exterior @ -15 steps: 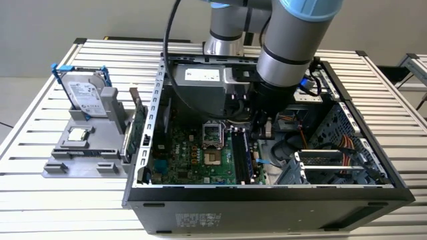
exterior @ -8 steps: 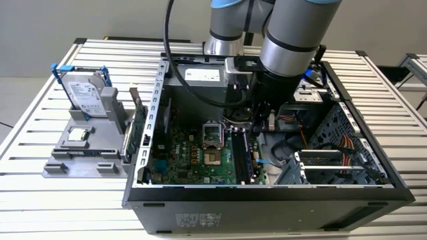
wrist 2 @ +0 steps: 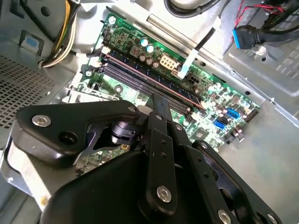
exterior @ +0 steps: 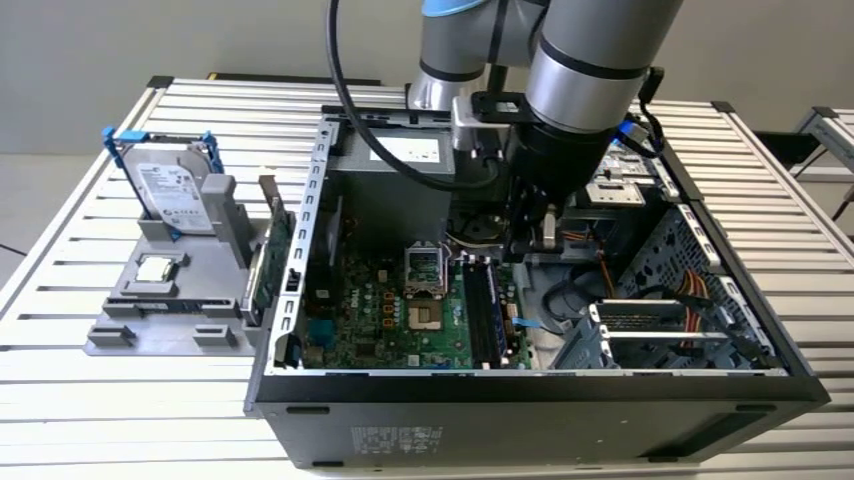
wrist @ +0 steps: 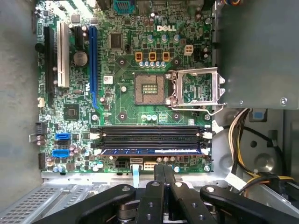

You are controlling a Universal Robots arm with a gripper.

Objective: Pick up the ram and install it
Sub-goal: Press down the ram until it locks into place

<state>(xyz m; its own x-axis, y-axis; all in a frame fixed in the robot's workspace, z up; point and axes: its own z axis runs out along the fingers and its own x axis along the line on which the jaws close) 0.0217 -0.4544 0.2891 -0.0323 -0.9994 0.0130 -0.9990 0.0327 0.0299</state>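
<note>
The long, thin blue ram stick (wrist: pixel 152 151) with white label lies seated in a slot of the green motherboard (wrist: pixel 126 107). The black gripper (wrist: pixel 164 175) hovers above, jaws clenched, empty. Slatted metal table (exterior: pixel 160 400) beneath.

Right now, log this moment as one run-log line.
gripper: shut, empty, above slots | ram: seated in motherboard slot | case: open

Blue ram (wrist: pixel 152 151) with white label; green motherboard (wrist: pixel 121 100); black fingers (wrist: pixel 164 175); silver hard drive (exterior: pixel 171 190), blue frame.
</note>
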